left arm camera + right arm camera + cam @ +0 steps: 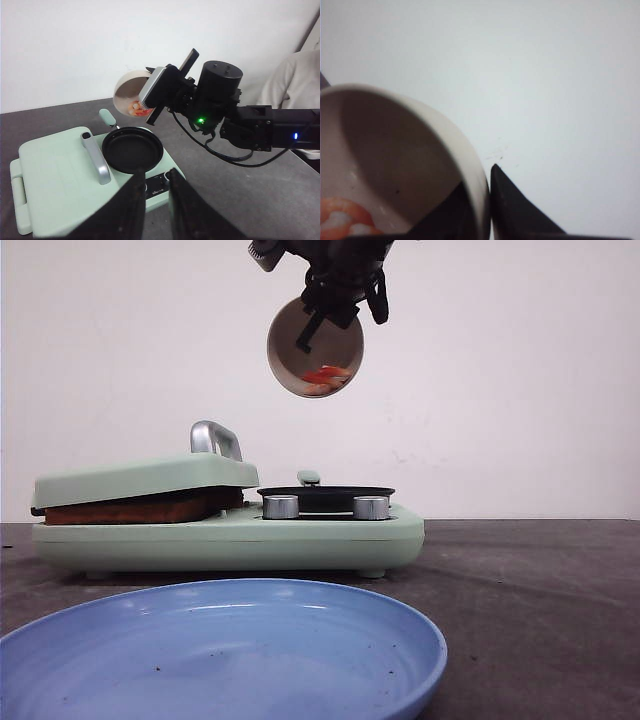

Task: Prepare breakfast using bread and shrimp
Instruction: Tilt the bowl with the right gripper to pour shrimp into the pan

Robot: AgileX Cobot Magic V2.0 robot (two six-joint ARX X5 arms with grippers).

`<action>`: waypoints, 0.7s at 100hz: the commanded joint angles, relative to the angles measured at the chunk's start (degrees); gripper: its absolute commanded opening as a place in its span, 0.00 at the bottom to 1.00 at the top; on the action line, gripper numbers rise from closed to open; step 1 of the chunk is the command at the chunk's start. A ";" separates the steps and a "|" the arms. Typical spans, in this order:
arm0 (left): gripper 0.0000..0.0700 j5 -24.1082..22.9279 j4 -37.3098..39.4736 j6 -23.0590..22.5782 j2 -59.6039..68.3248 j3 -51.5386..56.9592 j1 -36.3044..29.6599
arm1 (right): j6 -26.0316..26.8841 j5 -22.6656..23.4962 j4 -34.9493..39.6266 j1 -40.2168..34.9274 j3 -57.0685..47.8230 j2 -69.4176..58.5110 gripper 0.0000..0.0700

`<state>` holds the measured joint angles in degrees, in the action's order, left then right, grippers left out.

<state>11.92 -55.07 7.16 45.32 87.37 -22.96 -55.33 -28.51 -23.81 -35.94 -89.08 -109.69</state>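
- The green breakfast maker (230, 535) sits on the counter (530, 580); the bread (130, 508) lies pressed under its closed lid, beside the black pan (325, 494).
- The blue plate (220, 650) lies in front of the breakfast maker.
- The bowl (315, 347) hangs tipped above the pan, its rim pinched by the right gripper (487, 200).
- The left gripper (156, 192) hovers well back from the breakfast maker, holding nothing, jaws slightly parted.
- The shrimp (326, 377) sits at the bowl's lower edge, just below the right gripper. Risk: tipped from this height, it may bounce off the pan onto the counter.
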 commanded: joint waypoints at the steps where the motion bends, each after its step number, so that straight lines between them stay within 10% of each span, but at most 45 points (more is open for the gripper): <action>1: 0.00 0.00 0.55 -0.92 0.00 1.05 -0.37 | -2.03 -0.02 -2.10 -0.31 -1.11 -1.18 0.00; 70: 0.00 -0.13 0.33 -1.81 -0.46 1.05 -2.03 | -9.40 0.63 -8.20 -0.35 -1.70 -1.18 0.00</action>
<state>11.90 -55.11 6.48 44.60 87.37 -24.53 -63.35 -28.12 -30.33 -35.90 -89.10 -109.69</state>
